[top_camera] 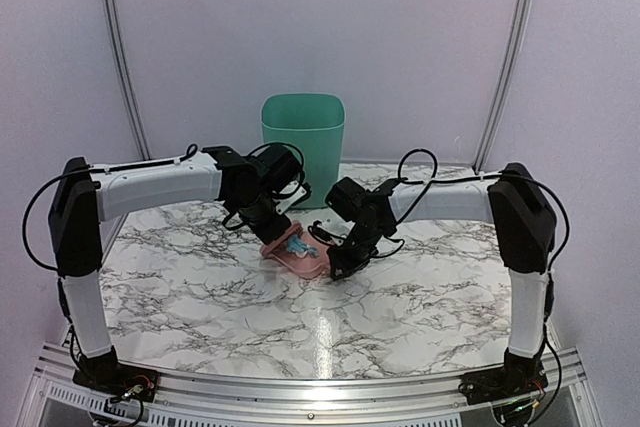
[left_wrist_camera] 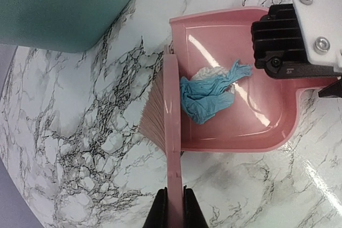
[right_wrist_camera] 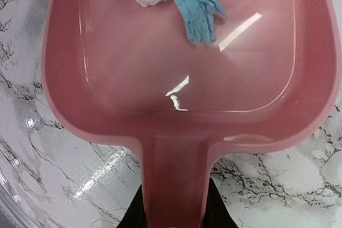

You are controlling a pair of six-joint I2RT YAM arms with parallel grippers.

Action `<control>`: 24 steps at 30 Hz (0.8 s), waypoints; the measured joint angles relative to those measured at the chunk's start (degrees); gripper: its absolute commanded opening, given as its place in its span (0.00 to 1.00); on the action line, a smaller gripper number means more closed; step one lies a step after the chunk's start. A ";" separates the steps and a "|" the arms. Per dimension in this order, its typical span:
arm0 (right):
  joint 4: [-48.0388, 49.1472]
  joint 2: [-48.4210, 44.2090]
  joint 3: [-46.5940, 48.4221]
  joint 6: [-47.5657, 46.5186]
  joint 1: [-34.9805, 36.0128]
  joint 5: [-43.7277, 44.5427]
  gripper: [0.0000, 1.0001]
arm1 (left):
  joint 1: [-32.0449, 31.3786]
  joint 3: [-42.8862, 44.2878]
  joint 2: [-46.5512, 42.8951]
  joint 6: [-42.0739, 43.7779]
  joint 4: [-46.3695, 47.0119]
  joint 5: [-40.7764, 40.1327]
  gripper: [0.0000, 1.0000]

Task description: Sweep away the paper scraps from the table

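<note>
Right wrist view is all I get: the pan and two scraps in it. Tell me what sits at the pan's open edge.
Observer: A pink brush stands along the mouth of the dustpan, bristles pointing away from the pan.
Operator: Say what holds it.
Observer: The left gripper, shut on the brush's handle.
Operator: Name a place to dump the pan.
Observer: A green bin stands just behind the pan, at the far edge of the table.
</note>
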 measured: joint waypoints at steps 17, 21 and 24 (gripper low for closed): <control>12.57 -11.04 -13.79 3.82 2.47 1.42 0.00 | -0.83 -7.04 -14.62 -12.09 -0.92 2.64 0.00; 15.32 -12.07 -14.97 3.89 2.80 1.60 0.00 | -1.20 -9.73 -18.40 -13.92 -0.92 1.09 0.00; 17.22 -12.26 -15.06 3.91 2.95 2.08 0.00 | -1.31 -12.57 -22.34 -15.67 -0.98 -1.16 0.00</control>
